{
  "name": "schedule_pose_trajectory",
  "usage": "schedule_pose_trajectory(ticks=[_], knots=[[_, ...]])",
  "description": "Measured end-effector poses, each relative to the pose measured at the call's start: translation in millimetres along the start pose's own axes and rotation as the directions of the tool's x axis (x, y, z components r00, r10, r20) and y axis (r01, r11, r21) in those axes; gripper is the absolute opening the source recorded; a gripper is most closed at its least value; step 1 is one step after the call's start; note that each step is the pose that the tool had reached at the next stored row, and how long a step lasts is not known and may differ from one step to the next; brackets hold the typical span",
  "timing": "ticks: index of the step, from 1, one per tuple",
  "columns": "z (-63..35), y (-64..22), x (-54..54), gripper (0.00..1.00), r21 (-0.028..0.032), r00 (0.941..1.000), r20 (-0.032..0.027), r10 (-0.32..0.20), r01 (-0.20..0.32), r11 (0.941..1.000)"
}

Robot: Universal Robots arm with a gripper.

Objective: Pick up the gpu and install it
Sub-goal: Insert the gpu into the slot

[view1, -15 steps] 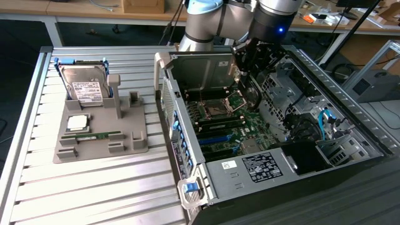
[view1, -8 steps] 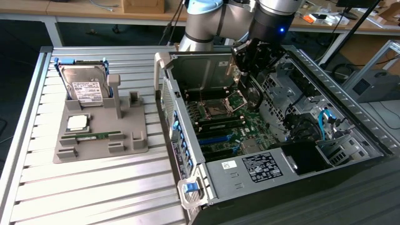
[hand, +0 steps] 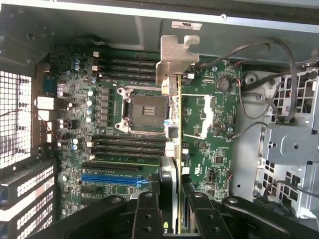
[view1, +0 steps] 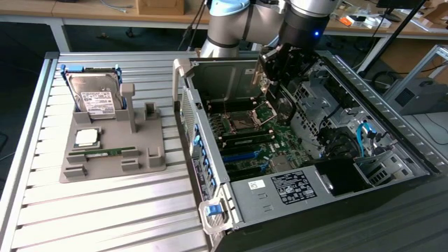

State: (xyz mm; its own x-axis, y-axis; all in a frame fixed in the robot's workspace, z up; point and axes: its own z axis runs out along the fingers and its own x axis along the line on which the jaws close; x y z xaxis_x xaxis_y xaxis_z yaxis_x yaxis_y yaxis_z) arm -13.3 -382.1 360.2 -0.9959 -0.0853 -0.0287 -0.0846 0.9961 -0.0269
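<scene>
Right now the hand [view1: 274,73] hangs inside the open computer case [view1: 392,152], its fingers [hand: 147,211] clamped on the gpu [hand: 172,134], which it holds on edge above the motherboard [hand: 214,129]. The card's silver end bracket [hand: 177,55] sits out beyond the fingertips, near the case's back wall. From where I stand this looks like the lining-up part of the install: the card is in the grip and off the board, not seated in any slot.

To do this well, I'd say the card wants to be square in the grip, edge down and parallel to the expansion slots, with the bracket matched to the rear opening. Any tilt would likely make the connector catch. The blue slot [hand: 112,178] lies off to one side of the hand rather than straight under the card, so sideways alignment matters. Loose cables [hand: 293,84] run on the hand's other side and are worth keeping clear of.

As for what holds what, the case carries the motherboard, a processor socket [hand: 144,107] just beside the card with nothing in it as far as I can tell, and a drive cage [hand: 294,144]. Well apart from the hand, out on the slatted surface [view1: 105,210], a grey tray [view1: 77,173] holds a hard drive [view1: 94,100] propped in its cradle, a processor chip [view1: 86,137] lying flat, and a small green memory stick [view1: 105,153] in its groove.
</scene>
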Motion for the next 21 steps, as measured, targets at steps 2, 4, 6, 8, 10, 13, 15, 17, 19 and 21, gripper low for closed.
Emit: schedule_pose_trajectory(ticks=[2, 4, 6, 8, 10, 13, 15, 17, 19, 21], knots=[[0.1, 0.0, 0.0, 0.27, -0.0005, 0.9999, 0.0005, -0.017, 0.017, 0.9999], [0.1, 0.0, 0.0, 0.27, -0.0008, 0.9996, 0.0008, -0.028, 0.028, 0.9996], [0.1, 0.0, 0.0, 0.27, -0.0011, 0.9993, 0.0010, -0.038, 0.038, 0.9993], [0.2, 0.0, 0.0, 0.27, -0.0014, 0.9988, 0.0013, -0.049, 0.049, 0.9988], [0.2, 0.0, 0.0, 0.27, -0.0017, 0.9982, 0.0017, -0.060, 0.060, 0.9982], [0.3, 0.0, 0.0, 0.27, -0.0021, 0.9972, 0.0021, -0.075, 0.075, 0.9972], [0.4, 0.0, 0.0, 0.27, -0.0025, 0.9958, 0.0026, -0.092, 0.092, 0.9958], [0.4, 0.0, 0.0, 0.27, -0.0028, 0.9948, 0.0029, -0.102, 0.102, 0.9948], [0.5, 0.0, 0.0, 0.27, -0.0031, 0.9936, 0.0032, -0.113, 0.113, 0.9936], [0.5, 0.0, 0.0, 0.27, -0.0034, 0.9923, 0.0036, -0.124, 0.124, 0.9923]])
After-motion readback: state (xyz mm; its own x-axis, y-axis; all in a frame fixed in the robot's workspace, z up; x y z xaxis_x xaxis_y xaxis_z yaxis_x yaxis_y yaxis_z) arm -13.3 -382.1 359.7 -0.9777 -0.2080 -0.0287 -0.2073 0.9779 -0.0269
